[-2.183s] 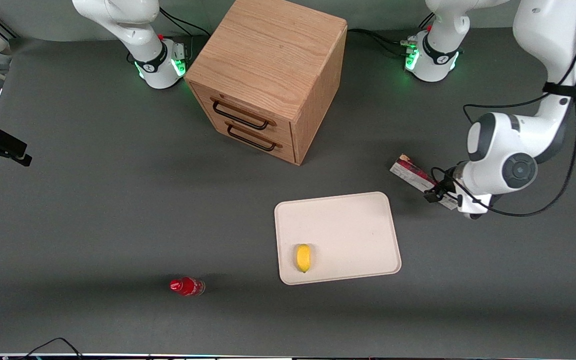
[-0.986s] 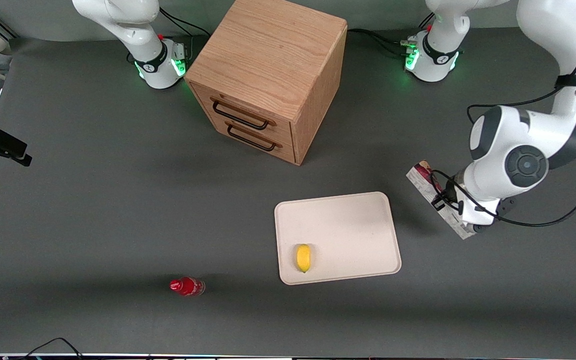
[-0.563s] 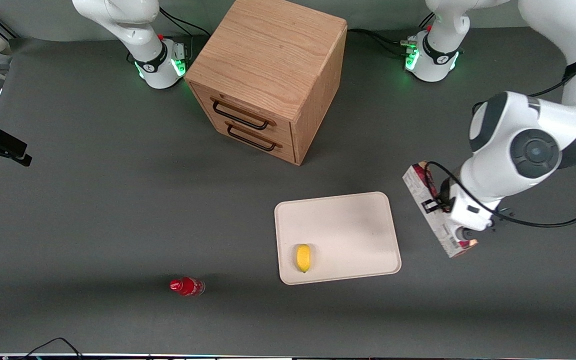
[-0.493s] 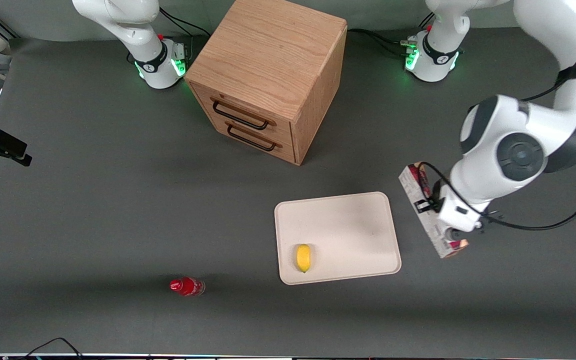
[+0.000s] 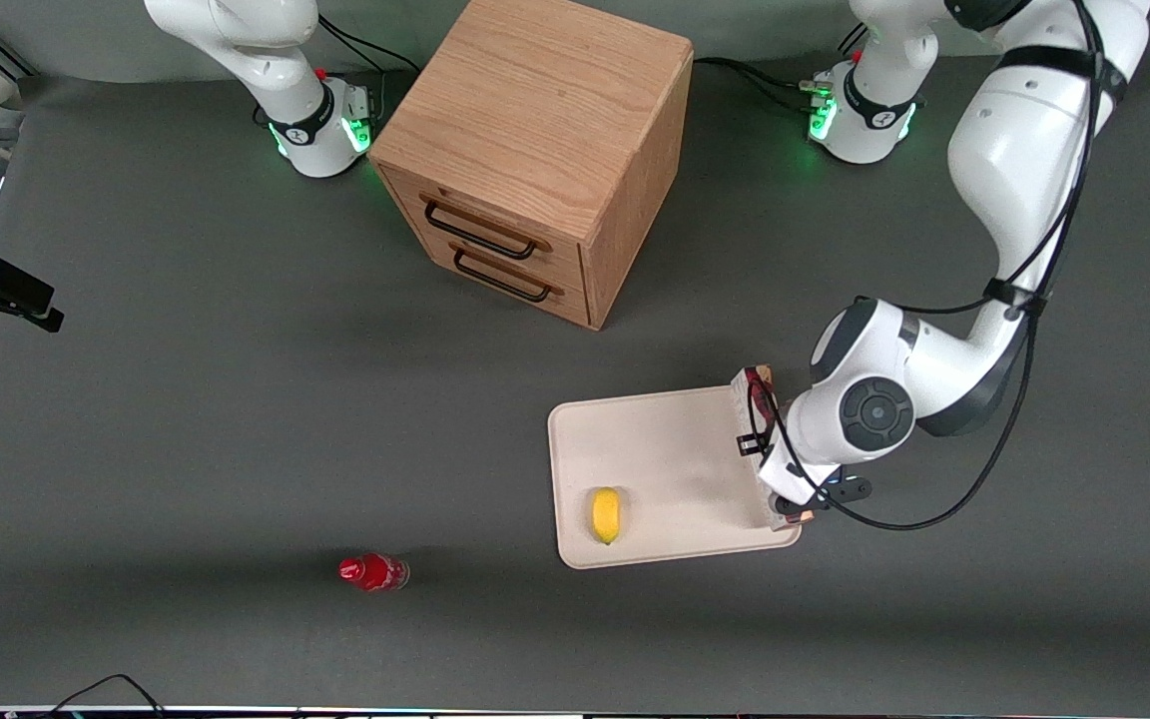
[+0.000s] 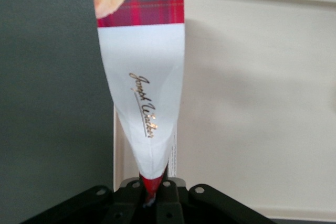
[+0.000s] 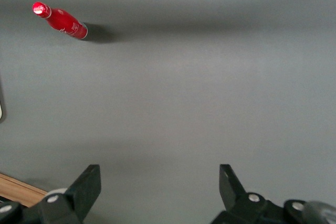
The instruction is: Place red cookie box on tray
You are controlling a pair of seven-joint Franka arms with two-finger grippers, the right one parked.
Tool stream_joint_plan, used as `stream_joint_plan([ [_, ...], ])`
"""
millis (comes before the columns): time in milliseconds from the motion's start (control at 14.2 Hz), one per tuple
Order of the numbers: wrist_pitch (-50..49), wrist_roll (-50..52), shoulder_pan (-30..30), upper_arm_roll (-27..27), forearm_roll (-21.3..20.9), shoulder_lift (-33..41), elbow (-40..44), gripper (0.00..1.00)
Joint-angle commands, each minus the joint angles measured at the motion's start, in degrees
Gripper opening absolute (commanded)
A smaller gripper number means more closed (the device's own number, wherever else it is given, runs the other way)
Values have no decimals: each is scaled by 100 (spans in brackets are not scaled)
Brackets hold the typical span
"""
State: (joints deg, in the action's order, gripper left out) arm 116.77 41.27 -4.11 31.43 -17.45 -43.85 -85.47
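Dark grey surface (image 5: pixel 186 419) carries every item on record. End effector (image 5: pixel 773 461) sits over the tray (image 5: pixel 670 479) at its edge toward the working arm's end, largely hidden by the white wrist in the front view. In the left wrist view the end effector (image 6: pixel 153 192) is clenched on the box (image 6: pixel 143 87): its black fingers (image 6: pixel 168 195) pinch it around the middle, and the box's white face with script lettering and its tartan-red end run away from the camera.

In the front view the box (image 5: pixel 753 414) lies along the same tray edge as the end effector, one end toward the cabinet, the other end showing past the wrist. Whether it touches the tray or is held just above it cannot be told. The wrist view shows the tray (image 6: pixel 252 103) beside and beneath the box, with grey surface along the box's outer side.

A lemon (image 5: pixel 606 514) rests on the tray, toward the parked arm's end from the end effector and slightly nearer the front camera. A wooden cabinet (image 5: pixel 535 150) with two drawer handles stands farther from the front camera than the end effector. A red bottle (image 5: pixel 372 572) lies on the surface well apart, toward the parked arm's end.
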Motion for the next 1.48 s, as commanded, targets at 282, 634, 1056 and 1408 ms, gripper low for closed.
stream_joint_plan([
  [282,101,-40,-37,-5,-286,-151,223,100],
  [634,-1180,-137,-379,39,-58,612,408,100],
  [1056,-3114,-1425,-477,-679,1048,2255,373,100],
  [1408,-4303,-3500,-459,-1655,1384,3556,-38,100],
])
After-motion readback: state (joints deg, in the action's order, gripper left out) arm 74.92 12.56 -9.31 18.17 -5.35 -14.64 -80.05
